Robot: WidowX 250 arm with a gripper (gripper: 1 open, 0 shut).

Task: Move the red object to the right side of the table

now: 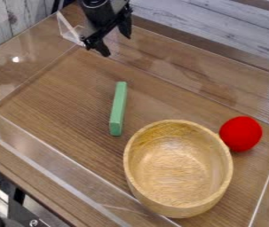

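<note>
Red ball [241,132] just right of the wooden bowl [178,167], touching or nearly touching its rim, near the right wall of the bench [53,97]. Pincer [101,40] well apart from the bowl — up at the far left, ball lying diagonally across. Jaws spread wide, holding nothing, touching nothing. Round ball — no long axis.

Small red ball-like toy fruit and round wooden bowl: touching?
Touching. The camera view shows no brown tabletop between the red toy fruit and the wooden bowl's right rim.
</note>
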